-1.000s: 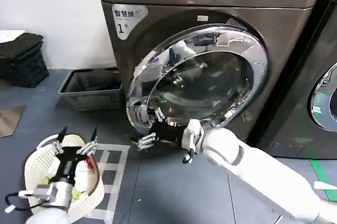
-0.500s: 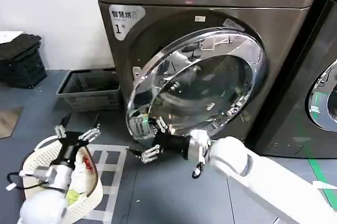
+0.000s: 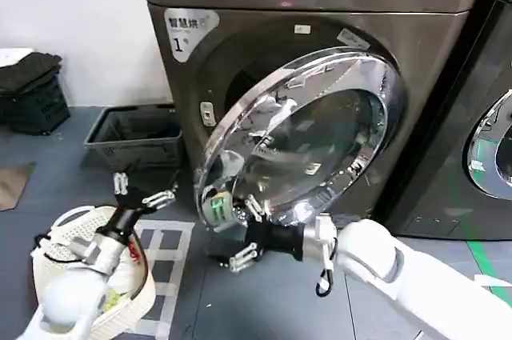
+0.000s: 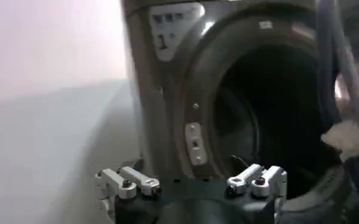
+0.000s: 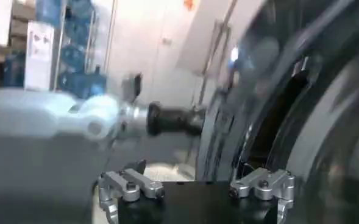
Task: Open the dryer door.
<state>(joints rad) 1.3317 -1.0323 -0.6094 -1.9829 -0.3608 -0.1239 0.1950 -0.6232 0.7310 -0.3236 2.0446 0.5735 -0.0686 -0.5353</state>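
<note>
The dryer door (image 3: pixel 308 140), a round porthole with a wide chrome rim and dark glass, stands partly swung out from the dryer's front. My right gripper (image 3: pixel 246 234) is open at the door's lower left edge. In the right wrist view the door's edge (image 5: pixel 225 131) runs ahead of the gap of that gripper (image 5: pixel 196 185). My left gripper (image 3: pixel 144 190) hangs open above the white basket, left of the door. In the left wrist view this gripper (image 4: pixel 191 184) faces the dark drum opening (image 4: pixel 270 109), and nothing is between its fingers.
A white laundry basket (image 3: pixel 56 236) sits on the floor at the near left. A grey crate (image 3: pixel 132 136) and a black crate (image 3: pixel 32 92) stand by the wall. A darker machine (image 3: pixel 488 148) stands to the right. Bare grey floor lies below the door.
The door has swung further out from the dryer. My right gripper moved down and back with the door's lower edge. My left gripper rose from the basket toward the dryer.
</note>
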